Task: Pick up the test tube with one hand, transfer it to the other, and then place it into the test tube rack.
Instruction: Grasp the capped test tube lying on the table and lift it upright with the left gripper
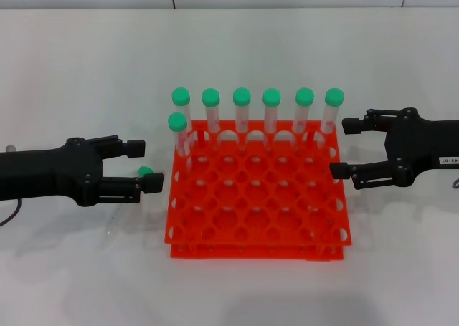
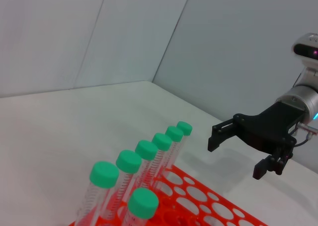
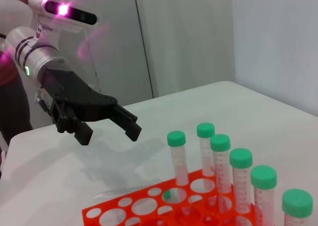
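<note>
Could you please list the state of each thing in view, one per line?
Test tube: lying on the table by the left tool, capped, not gripped.
Test tube rack: flat on the table, seven capped tubes standing upright.
Left tool: open, left of the rack.
Right tool: open, empty, right of the rack.

Eight test tubes (image 1: pixel 181 131), one rack (image 1: pixel 258 197)

Left pincer (image 1: pixel 147 165): matte black, two blocky fingers, unlabelled, silver-white forearm. Right pincer (image 1: pixel 346 147): black, small white printed label, silver-grey ribbed wrist.
</note>
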Motion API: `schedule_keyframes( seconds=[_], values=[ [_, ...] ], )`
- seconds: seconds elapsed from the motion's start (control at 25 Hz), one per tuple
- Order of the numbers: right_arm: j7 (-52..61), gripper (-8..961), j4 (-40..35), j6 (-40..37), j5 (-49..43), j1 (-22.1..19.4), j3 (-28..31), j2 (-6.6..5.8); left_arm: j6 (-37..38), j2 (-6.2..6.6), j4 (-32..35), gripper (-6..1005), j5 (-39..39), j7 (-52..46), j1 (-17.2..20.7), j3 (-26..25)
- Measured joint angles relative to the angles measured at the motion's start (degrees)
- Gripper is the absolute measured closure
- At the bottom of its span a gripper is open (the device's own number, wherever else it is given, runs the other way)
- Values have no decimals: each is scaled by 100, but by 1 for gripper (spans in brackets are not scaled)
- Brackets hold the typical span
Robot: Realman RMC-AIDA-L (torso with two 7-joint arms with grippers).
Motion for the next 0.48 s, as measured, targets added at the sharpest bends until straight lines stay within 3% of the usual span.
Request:
schedule_keyframes(
  seconds=[0.48],
  values=[
    [9,110,-16,-3,0,0,0,9,0,0,0,106,0,0,-2,0]
  ],
)
